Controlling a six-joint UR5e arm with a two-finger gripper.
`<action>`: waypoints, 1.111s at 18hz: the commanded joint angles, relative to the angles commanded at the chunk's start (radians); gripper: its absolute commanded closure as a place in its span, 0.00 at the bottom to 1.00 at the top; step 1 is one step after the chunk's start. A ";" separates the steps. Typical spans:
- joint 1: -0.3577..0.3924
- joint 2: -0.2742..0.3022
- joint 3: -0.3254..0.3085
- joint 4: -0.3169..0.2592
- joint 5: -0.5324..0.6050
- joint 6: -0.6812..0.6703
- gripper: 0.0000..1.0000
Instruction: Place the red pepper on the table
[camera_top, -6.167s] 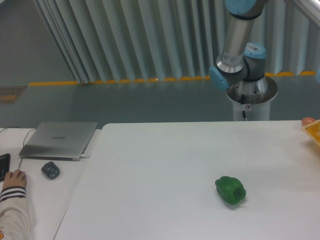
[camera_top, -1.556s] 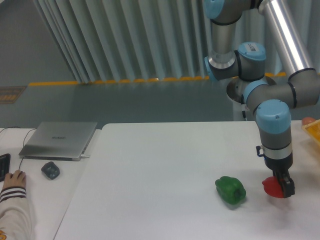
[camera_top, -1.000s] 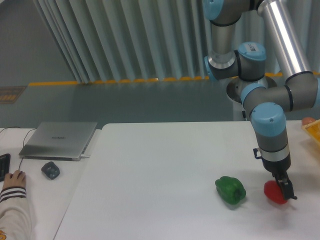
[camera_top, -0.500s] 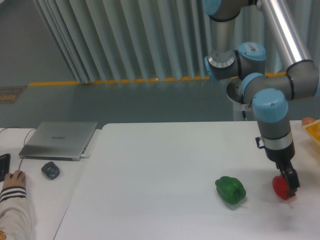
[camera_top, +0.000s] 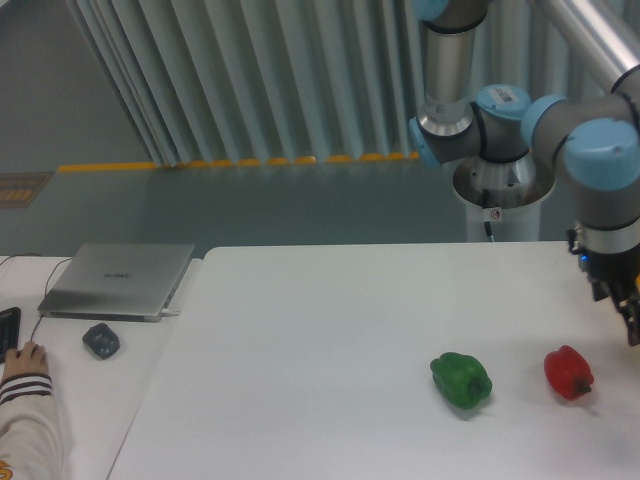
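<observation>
Released, red pepper (camera_top: 568, 372) lies on table (camera_top: 330, 380); claw (camera_top: 630, 318) edge-cropped.

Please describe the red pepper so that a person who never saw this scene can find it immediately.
Look at the large white table in front of the robot arm and go to its right side. Two small bell peppers lie there side by side, apart from each other; the red pepper is the one nearer the right edge. It is glossy red with a dark stem, while its neighbour, the green pepper, is green.
</observation>
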 joint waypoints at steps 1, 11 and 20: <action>0.002 0.003 0.008 -0.017 -0.005 0.000 0.00; 0.006 0.026 0.023 -0.095 -0.062 0.078 0.00; 0.014 0.028 0.014 -0.095 -0.082 0.080 0.00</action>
